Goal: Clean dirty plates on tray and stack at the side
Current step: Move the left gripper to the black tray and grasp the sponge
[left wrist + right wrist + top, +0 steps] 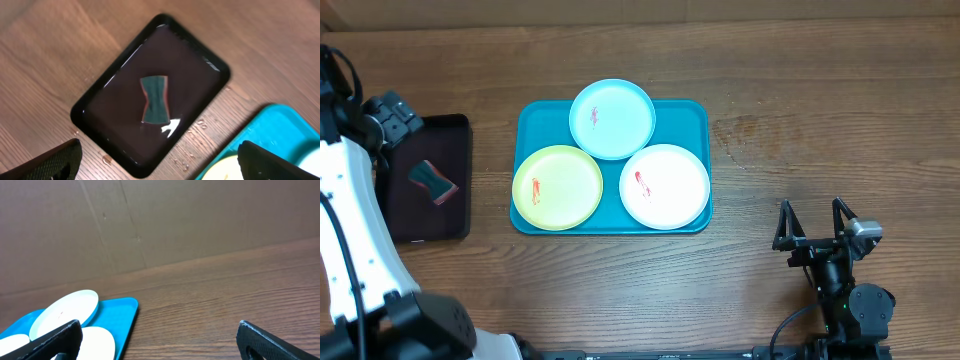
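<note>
The turquoise tray (686, 116) lies mid-table and holds three plates. The light blue plate (611, 119) is at the back and overlaps the yellow-green plate (558, 187) at front left and the white plate (665, 186) at front right. Each has a small red smear. My left gripper (392, 118) is open and empty, high above the black tray; its view shows the turquoise tray's corner (270, 130) and the yellow-green plate's edge (225, 171). My right gripper (813, 215) is open and empty, well above the table to the right of the tray (122, 317).
A smaller black tray (420, 215) at far left holds a green sponge with red edges (432, 181), which also shows in the left wrist view (154, 99). Water drops lie on the wood beside it. A cardboard wall stands behind the table.
</note>
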Motion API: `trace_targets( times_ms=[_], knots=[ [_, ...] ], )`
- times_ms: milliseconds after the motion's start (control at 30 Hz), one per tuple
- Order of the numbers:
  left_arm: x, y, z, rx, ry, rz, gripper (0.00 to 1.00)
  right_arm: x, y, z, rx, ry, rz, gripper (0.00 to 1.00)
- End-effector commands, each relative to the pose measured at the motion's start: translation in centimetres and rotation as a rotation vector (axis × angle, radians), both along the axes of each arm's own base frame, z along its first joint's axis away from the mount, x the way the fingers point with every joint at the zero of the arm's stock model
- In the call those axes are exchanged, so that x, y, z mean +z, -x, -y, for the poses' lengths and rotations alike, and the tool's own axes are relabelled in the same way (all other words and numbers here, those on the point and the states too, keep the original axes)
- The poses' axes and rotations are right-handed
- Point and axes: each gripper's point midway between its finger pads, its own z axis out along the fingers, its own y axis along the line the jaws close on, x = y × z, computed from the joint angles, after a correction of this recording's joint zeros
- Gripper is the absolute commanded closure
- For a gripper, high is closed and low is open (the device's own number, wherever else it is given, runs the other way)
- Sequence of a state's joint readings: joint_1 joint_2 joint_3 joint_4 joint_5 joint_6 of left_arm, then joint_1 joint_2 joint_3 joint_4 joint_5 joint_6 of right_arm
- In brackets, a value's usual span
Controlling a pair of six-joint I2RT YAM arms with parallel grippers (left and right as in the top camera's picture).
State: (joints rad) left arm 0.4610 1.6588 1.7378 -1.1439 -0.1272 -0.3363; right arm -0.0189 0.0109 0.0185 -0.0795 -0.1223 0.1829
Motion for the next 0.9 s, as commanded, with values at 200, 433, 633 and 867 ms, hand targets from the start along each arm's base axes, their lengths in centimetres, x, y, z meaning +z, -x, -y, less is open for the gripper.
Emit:
trace_targets(
  times_ms=[200,433,633,867],
  knots=[
    [-9.6,-1.9,-1.5,0.101,0.192,-0.156,0.01,-0.2,0.0,0.1,-0.009,0.001,0.002,0.00],
    [-16.2,-1.8,-1.1,0.092,0.286,-0.300,0.05,-0.2,0.0,0.1,-0.009,0.001,0.002,0.00],
    [-19.6,-1.5,-0.7,0.054,0.336,-0.380,0.08,-0.2,0.0,0.1,-0.009,0.001,0.002,0.00],
    [-21.8,-0.8,-0.4,0.059,0.363,-0.441,0.07,-0.2,0.0,0.1,-0.009,0.001,0.002,0.00]
  ],
)
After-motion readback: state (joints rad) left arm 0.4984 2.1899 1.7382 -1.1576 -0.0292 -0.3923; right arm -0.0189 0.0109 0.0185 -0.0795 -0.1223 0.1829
